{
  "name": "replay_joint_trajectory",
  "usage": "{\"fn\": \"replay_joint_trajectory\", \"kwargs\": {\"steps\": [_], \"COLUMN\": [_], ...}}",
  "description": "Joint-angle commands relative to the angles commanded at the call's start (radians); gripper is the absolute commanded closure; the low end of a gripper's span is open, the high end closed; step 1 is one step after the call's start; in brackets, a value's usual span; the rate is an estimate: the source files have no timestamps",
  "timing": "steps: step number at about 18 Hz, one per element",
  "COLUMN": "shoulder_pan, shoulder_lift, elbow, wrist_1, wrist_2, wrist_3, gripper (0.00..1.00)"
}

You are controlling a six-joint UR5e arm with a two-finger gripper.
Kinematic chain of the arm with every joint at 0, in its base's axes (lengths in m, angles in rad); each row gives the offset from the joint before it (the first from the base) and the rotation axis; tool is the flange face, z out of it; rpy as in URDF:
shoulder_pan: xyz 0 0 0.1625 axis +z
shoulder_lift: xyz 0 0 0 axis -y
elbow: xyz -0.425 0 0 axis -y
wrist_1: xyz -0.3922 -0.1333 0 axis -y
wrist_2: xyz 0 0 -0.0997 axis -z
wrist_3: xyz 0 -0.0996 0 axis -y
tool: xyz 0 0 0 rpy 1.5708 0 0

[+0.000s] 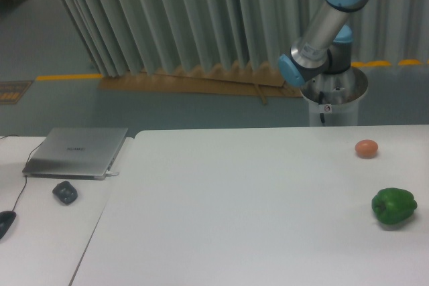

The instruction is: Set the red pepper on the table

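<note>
Only arm [328, 15] shows above table [234, 199]; pincer, red pepper out of frame.

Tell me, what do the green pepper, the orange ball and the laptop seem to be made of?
Green pepper: looks like smooth plastic or a real skin; its glossy highlights leave this open. Orange ball: matte, egg-like, material unclear. Laptop: closed lid looks like brushed silver metal, perhaps painted plastic.

Matt white table [255, 205], glossy green pepper [394, 206], brushed-metal laptop [77, 151].
</note>
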Motion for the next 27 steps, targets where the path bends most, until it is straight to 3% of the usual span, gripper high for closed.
{"fn": "replay_joint_trajectory", "kwargs": {"steps": [5,8,11,16,21,23,27], "shoulder_pan": [-0.081,-0.132,-0.198,-0.282,-0.386,-0.416,-0.431], "shoulder_lift": [0.055,0.049,0.048,0.025,-0.032,-0.046,-0.047], "elbow": [-0.02,-0.021,-0.023,-0.058,-0.066,-0.077,-0.098], "wrist_1": [-0.039,-0.039,-0.031,0.044,0.116,0.118,0.119], "wrist_2": [-0.029,-0.034,-0.121,-0.082,-0.031,0.027,0.035], "wrist_3": [-0.129,-0.181,-0.268,-0.304,-0.428,-0.439,-0.465], "gripper": [0.66,0.66,0.66,0.66,0.66,0.66,0.65]}}
